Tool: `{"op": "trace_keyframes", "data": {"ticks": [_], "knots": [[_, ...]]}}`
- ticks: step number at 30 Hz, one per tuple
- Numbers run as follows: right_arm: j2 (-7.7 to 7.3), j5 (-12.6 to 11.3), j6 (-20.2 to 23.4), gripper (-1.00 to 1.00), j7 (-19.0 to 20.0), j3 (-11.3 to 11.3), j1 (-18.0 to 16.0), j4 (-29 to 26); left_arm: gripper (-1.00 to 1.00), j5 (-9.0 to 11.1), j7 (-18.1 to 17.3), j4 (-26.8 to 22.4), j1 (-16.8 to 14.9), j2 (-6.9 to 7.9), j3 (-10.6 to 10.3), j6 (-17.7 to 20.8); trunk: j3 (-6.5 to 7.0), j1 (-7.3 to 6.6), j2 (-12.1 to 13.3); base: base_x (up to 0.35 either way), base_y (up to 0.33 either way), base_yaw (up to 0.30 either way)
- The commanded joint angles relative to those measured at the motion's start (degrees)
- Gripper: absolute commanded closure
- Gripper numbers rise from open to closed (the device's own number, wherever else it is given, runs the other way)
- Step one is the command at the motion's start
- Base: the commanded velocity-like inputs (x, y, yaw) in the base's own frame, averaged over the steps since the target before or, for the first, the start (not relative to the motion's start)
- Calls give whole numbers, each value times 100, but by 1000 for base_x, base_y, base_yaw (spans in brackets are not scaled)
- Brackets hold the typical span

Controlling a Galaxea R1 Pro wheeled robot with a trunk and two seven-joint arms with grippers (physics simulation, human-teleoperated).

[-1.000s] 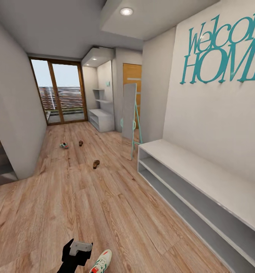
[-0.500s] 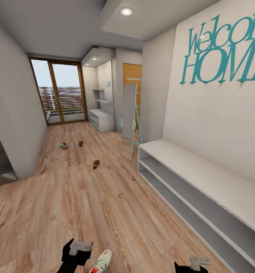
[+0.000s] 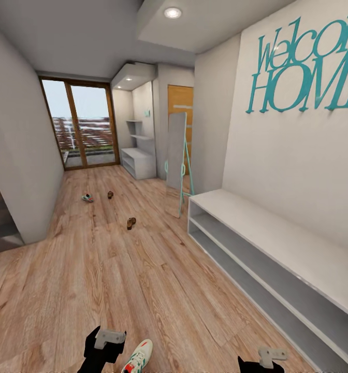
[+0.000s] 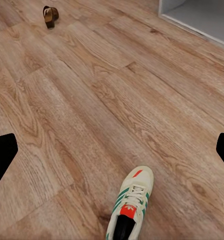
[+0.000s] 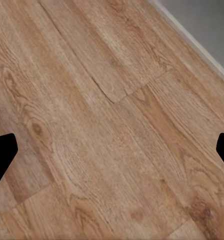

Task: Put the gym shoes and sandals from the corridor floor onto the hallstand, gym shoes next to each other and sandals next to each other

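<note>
From the head camera, a sneaker [image 3: 139, 356] lay on the wood floor [image 3: 158, 280] just right of the left end effector [image 3: 107, 339], toe pointing away. Through the left wrist camera, it sat between the spread, empty fingers [image 4: 2, 156]. The right wrist camera showed its own fingers [image 5: 3, 154] apart, empty over floor.

Warm brown wood, white furniture and teal accents in the corridor.

The corridor floor [image 3: 143, 269] has light-brown planks with a darker grain pattern. The nearest gym shoe [image 4: 129, 205] is white with teal-green side stripes, an orange-red patch on the toe and on the tongue, and a dark inside. The nearer sandal [image 3: 130, 223] is dark brown. The far gym shoe [image 3: 87, 197] shows white, teal and red. The hallstand [image 3: 277, 254] is white with grey shelves inside. The wall lettering [image 3: 303, 67] is teal on a white wall. The left hand [image 3: 105, 346] is black with a grey part on top.
</note>
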Motion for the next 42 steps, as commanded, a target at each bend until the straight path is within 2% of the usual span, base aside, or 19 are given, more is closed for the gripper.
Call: {"op": "trace_keyframes", "data": {"ticks": [1, 12, 24, 38, 42], "knots": [[0, -5, 34, -100, 9, -5, -1, -13, -100, -52, -5, 0, -3, -3, 9, -17, -33, 22, -45, 0, 0, 0], [0, -5, 36, -100, 9, -12, -1, -16, -100, -58, -5, 0, -3, 5, 19, -20, -332, 264, -486, 0, 0, 0], [0, -5, 35, -100, 9, -12, -1, -18, -100, -60, -5, 0, -3, 6, 21, -18, -425, 264, -486, 0, 21, 0], [0, -5, 34, -100, 9, -12, -1, -21, -100, -60, -5, 0, -3, 6, 21, -17, -486, 264, -486, 0, 279, -96], [0, -5, 34, -100, 9, -12, -1, -22, -100, -60, -5, 0, -3, 6, 21, -23, -489, 264, -486, 0, 98, -23]]}}
